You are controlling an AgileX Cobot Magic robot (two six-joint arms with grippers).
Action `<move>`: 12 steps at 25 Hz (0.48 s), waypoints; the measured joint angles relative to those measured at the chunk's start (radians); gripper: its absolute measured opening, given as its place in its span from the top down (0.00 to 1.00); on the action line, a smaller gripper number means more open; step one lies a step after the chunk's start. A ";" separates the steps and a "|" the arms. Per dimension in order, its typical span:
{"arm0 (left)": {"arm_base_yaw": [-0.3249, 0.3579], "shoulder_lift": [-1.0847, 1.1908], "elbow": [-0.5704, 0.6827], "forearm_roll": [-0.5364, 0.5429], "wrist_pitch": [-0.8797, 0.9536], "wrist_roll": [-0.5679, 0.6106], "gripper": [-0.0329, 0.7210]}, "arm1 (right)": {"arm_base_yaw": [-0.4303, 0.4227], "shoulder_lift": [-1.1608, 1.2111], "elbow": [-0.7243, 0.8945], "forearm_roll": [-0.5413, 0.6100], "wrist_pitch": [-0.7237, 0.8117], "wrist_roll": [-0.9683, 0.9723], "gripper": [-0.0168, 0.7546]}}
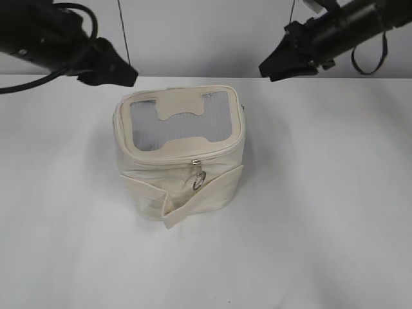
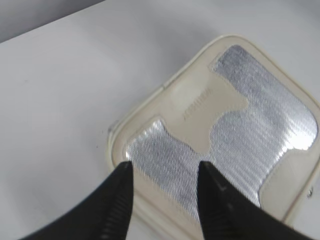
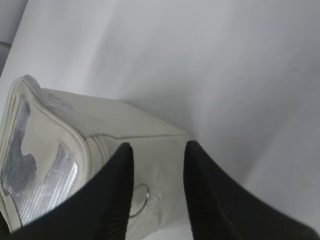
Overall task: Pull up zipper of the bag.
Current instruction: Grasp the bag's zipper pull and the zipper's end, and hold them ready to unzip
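Bag (image 1: 181, 154) untouched; zipper pull (image 1: 198, 181), at 6 o'clock, prob. not yet moved. Left gripper (image 2: 165, 175) and right gripper (image 3: 157, 155) were held apart, empty.

Matt cream cloth bag (image 1: 180, 161), silvery panels (image 2: 270, 125)

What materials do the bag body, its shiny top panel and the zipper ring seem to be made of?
Bag body: cream fabric, matte, probably canvas; it creases softly. Top panel: silvery foil-like sheet, perhaps metallised plastic; fine ribbed sheen. Zipper ring: likely metal, thin and glinting, though small.
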 joint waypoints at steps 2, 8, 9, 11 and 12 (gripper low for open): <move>0.001 0.102 -0.109 -0.016 0.054 0.037 0.48 | -0.024 -0.114 0.219 0.060 -0.133 -0.117 0.62; 0.003 0.391 -0.476 -0.156 0.303 0.217 0.44 | -0.045 -0.435 0.864 0.524 -0.434 -0.755 0.62; 0.003 0.435 -0.538 -0.166 0.333 0.225 0.44 | -0.045 -0.456 0.921 0.630 -0.438 -0.848 0.62; 0.001 0.507 -0.640 -0.173 0.395 0.230 0.43 | -0.045 -0.475 1.016 0.770 -0.423 -1.006 0.62; -0.002 0.543 -0.687 -0.173 0.432 0.231 0.43 | -0.044 -0.475 1.044 0.816 -0.413 -1.046 0.62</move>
